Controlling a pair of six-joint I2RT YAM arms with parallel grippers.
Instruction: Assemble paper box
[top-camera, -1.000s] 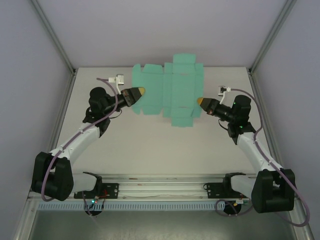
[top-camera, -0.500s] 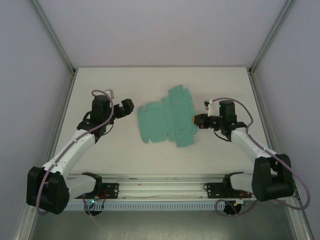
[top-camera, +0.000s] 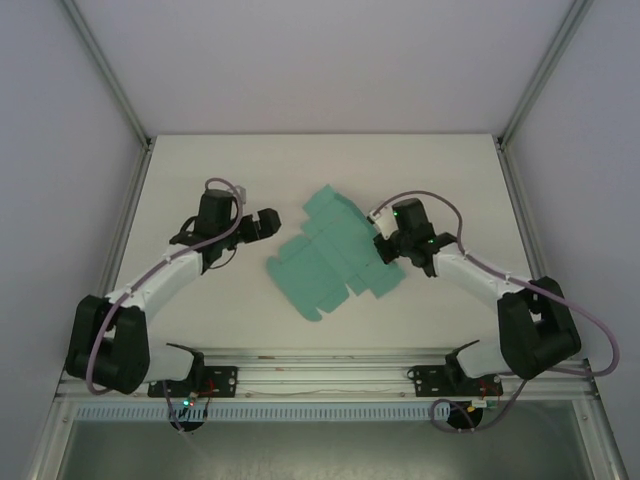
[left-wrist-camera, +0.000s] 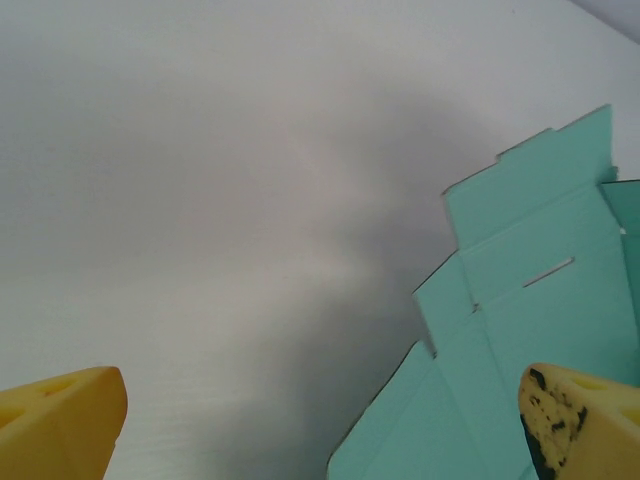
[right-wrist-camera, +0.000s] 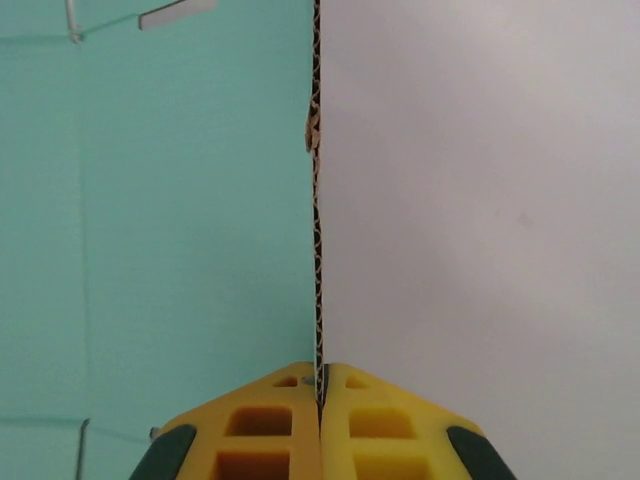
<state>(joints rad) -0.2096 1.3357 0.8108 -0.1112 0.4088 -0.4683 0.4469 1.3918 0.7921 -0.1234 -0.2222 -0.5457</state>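
Note:
The paper box (top-camera: 325, 258) is a flat teal die-cut sheet with many flaps, lying skewed over the middle of the white table (top-camera: 200, 170). My right gripper (top-camera: 384, 246) is shut on the sheet's right edge. In the right wrist view the yellow fingers (right-wrist-camera: 260, 420) pinch the corrugated edge, which runs straight up from my right gripper (right-wrist-camera: 320, 378), with the teal face (right-wrist-camera: 170, 200) to the left. My left gripper (top-camera: 270, 222) stands open just left of the sheet, holding nothing. In the left wrist view the sheet (left-wrist-camera: 520, 300) lies at the right, partly behind the right fingertip (left-wrist-camera: 585, 420).
Grey enclosure walls and metal posts (top-camera: 110, 90) close in the table on the left, right and back. The rail with both arm bases (top-camera: 320, 375) runs along the near edge. Bare table lies behind the sheet and at the front.
My left gripper has opened, let go of the sheet and drawn back to the left. My right gripper has kept its hold and brought the sheet down and nearer, turning it.

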